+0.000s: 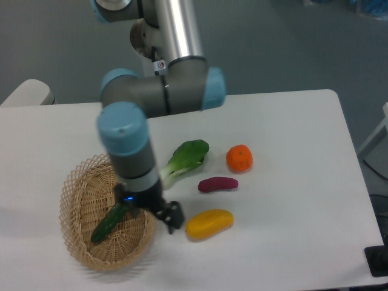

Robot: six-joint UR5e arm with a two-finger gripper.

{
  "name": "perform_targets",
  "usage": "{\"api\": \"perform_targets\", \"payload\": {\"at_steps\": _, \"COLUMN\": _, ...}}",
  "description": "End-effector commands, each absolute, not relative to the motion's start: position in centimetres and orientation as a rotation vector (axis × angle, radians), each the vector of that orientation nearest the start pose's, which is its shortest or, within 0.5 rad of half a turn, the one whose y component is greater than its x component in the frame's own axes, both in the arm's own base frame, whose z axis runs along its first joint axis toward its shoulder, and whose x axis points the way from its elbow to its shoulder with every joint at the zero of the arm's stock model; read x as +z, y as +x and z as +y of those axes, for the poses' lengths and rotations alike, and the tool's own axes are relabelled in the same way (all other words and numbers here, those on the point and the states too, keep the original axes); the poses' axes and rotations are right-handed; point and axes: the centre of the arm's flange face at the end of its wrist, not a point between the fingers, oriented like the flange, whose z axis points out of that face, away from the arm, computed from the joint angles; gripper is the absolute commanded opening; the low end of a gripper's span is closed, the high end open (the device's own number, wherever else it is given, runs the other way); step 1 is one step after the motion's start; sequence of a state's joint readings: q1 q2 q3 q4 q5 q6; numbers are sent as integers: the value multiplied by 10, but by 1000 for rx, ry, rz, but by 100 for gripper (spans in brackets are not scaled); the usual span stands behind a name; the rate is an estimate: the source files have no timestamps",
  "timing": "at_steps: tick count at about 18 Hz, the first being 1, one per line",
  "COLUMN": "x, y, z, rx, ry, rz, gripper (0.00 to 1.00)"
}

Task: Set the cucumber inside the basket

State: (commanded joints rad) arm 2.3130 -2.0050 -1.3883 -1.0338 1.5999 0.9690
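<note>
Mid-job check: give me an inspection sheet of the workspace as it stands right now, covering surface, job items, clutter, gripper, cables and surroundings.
Surface: white table, no spills seen.
Job's things: cucumber lies inside the wicker basket at the table's front left.
Clutter: leafy green vegetable, orange, purple vegetable, yellow mango, all on the table outside the basket.
Gripper: gripper is moving high above the basket's right rim, holding nothing; finger gap cannot be judged.
Cables: nothing seen on the table.
Surroundings: grey floor; dark object at the right edge.
</note>
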Motion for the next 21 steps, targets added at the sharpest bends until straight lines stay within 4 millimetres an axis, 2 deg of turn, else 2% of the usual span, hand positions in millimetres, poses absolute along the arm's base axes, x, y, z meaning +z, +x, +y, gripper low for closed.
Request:
{"api": "perform_targets", "payload": {"at_steps": 4, "x": 398, "y": -431, "z": 539, "rx": 355, "ry": -2918, "rz": 571, "gripper": 100}}
{"api": "perform_targets", "payload": {"at_steps": 6, "x": 406, "y": -461, "z": 506, "rx": 342, "ry": -2879, "rz": 651, "gripper": 100}}
{"api": "perform_targets", "payload": {"at_steps": 9, "x": 406, "y": -498, "z": 465, "rx": 361, "ry": -2852, "rz": 891, "gripper": 100}}
{"api": "perform_targets", "payload": {"at_steps": 11, "x": 408, "y": -513, "z": 445, "rx": 342, "ry": -2837, "rz": 1016, "gripper": 100}}
{"api": "perform_targets", "payload": {"at_steps": 13, "x": 410, "y": -528, "z": 427, "rx": 321, "ry": -2838, "rz": 1057, "gripper": 100}}
{"api": "perform_targets", "payload": {"at_steps": 17, "x": 412, "y": -541, "z": 414, "rx": 333, "ry": -2823, "rz": 1124, "gripper": 100}}
{"api": "perform_targets", "payload": {"at_steps": 21, "x": 414, "y": -541, "z": 414, "rx": 338, "ry": -2823, "rz": 1124, "gripper": 100}}
